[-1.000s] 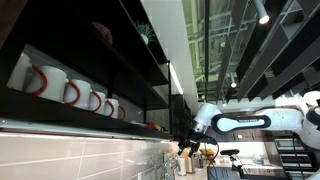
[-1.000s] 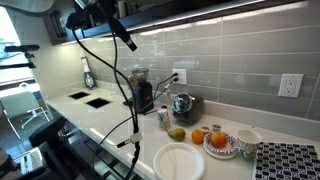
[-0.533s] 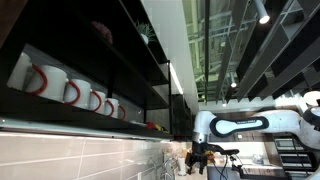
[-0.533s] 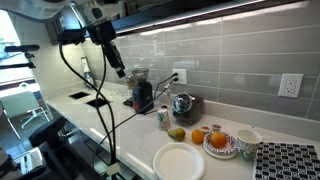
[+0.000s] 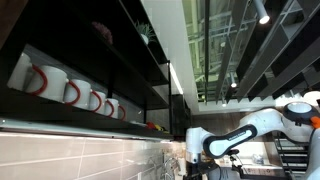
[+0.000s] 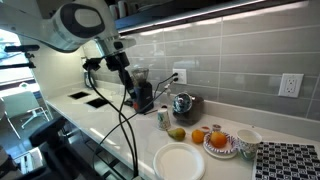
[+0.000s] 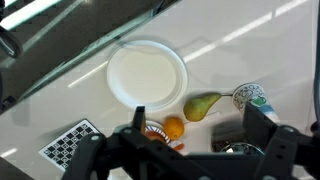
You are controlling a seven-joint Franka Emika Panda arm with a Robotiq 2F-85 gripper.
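The gripper (image 7: 192, 130) hangs wide open and empty above a pear (image 7: 203, 104) and orange (image 7: 174, 127). A plate (image 7: 146, 73) sits near the desk (image 7: 260, 50) edge.

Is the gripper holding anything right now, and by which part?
Nothing held. In the wrist view the gripper is open and empty, above the white plate and pear.

"What does my arm look like from outside?"

"Your arm (image 6: 80, 22) is glossy white, built of fat, rounded joint shells. In an exterior view (image 5: 255, 125) it reads the same pale white, with a darker stretch towards the wrist."

"Any wiring?"

"Black cables (image 6: 127, 120) trail off it in long, thin loops."

"And the claw?"

"Your claw (image 7: 195, 115) is black all over, with two blocky fingers (image 7: 262, 128) on a dark body, blurred in the wrist view."
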